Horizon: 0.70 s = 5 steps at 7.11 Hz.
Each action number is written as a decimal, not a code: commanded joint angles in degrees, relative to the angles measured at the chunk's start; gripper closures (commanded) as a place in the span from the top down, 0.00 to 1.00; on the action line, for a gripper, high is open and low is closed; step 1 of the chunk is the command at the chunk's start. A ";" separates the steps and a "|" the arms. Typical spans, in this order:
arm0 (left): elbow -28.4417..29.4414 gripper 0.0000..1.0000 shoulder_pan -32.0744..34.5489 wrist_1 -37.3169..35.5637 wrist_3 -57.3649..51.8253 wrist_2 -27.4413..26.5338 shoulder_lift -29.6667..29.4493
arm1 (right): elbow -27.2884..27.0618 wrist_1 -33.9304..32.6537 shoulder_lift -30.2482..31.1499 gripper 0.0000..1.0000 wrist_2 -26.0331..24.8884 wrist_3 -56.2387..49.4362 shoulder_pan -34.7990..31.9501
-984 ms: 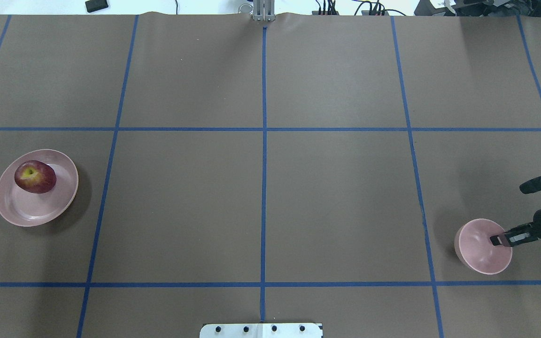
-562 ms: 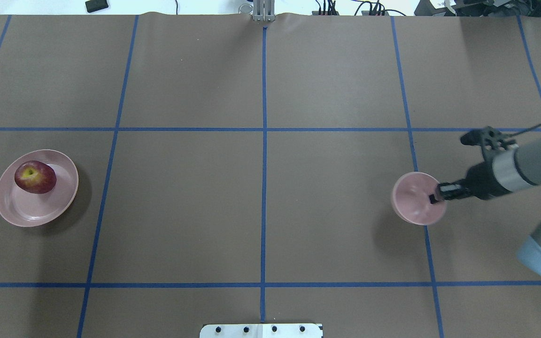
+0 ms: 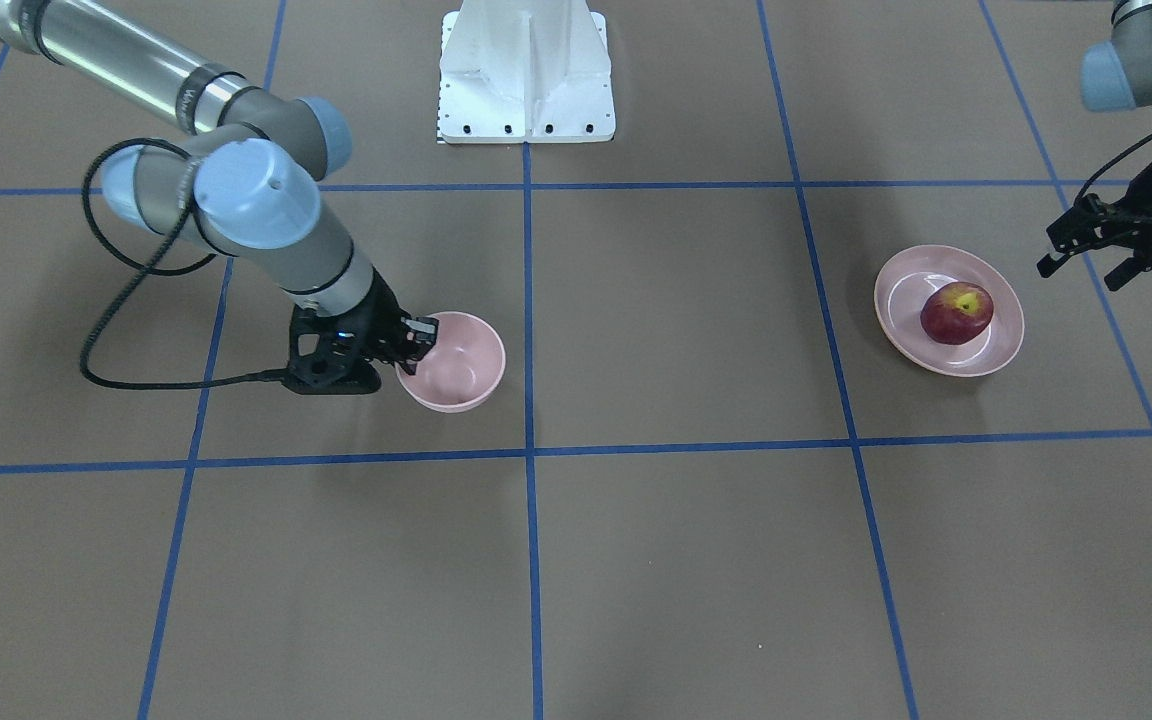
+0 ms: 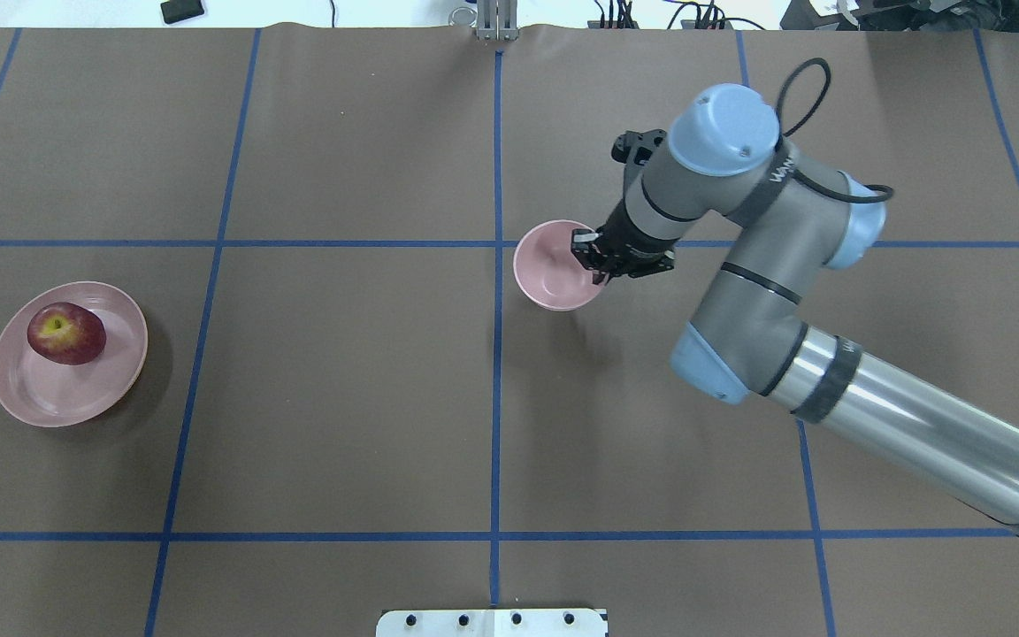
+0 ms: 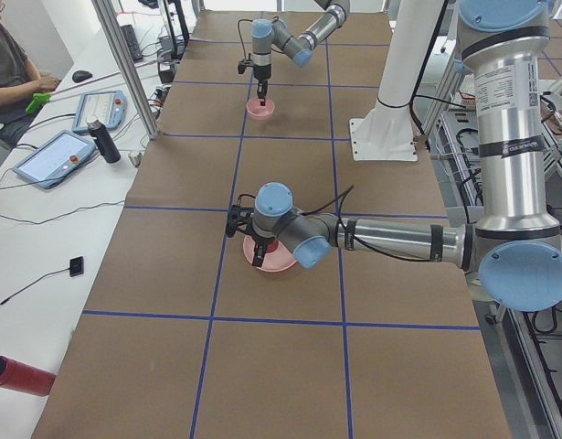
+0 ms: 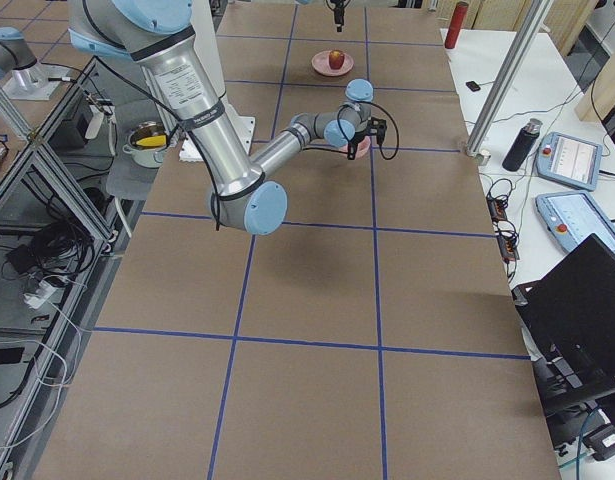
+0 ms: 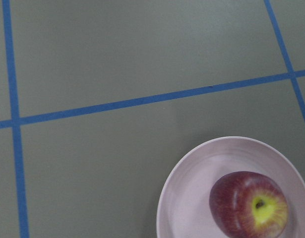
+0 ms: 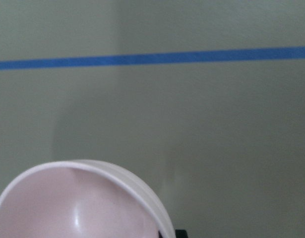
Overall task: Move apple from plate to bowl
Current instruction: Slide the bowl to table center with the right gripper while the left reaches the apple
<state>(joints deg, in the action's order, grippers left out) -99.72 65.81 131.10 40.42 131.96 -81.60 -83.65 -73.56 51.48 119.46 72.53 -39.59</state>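
The dark red apple (image 4: 66, 333) lies near the middle of the wide pink plate (image 4: 76, 398) at the table's left. It also shows in the front view (image 3: 956, 312) on the plate (image 3: 901, 300). My right gripper (image 4: 587, 252) is shut on the rim of the small deep pink bowl (image 4: 549, 265) and holds it tilted near the centre line, also in the front view (image 3: 456, 375). My left gripper (image 3: 1086, 262) hovers open and empty just outside the plate, on the robot's left of it. The left wrist view shows the apple (image 7: 249, 204) at its bottom right.
Brown table cover with a blue tape grid. The white robot base plate (image 4: 492, 622) sits at the near middle edge. The right arm (image 4: 828, 380) stretches across the right half of the table. An operator and tablets sit beside the far edge.
My right gripper has carried the bowl from the table's right edge leftwards and farther away, to just right of the centre line. The left gripper has come into view near the plate. Apple and plate unmoved.
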 commanded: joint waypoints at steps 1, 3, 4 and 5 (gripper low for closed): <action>-1.17 0.98 -4.36 -0.05 6.83 -3.78 -1.28 | 10.05 6.02 -6.21 0.00 -1.07 4.19 0.91; -3.98 0.98 -11.20 -0.05 13.43 -8.61 -1.11 | 10.61 6.32 -6.66 0.00 -1.07 5.08 1.00; -3.99 0.98 -14.28 -0.05 13.63 -12.56 -0.59 | 10.87 6.32 -6.74 0.00 -1.07 5.08 1.00; -3.21 0.98 -15.01 -0.05 13.20 -13.91 -0.49 | 10.87 6.32 -6.83 0.00 -1.07 5.16 1.00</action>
<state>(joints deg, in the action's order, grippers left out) -103.31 52.81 131.04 53.44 120.72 -82.33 -72.93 -67.30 44.80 118.39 77.57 -38.61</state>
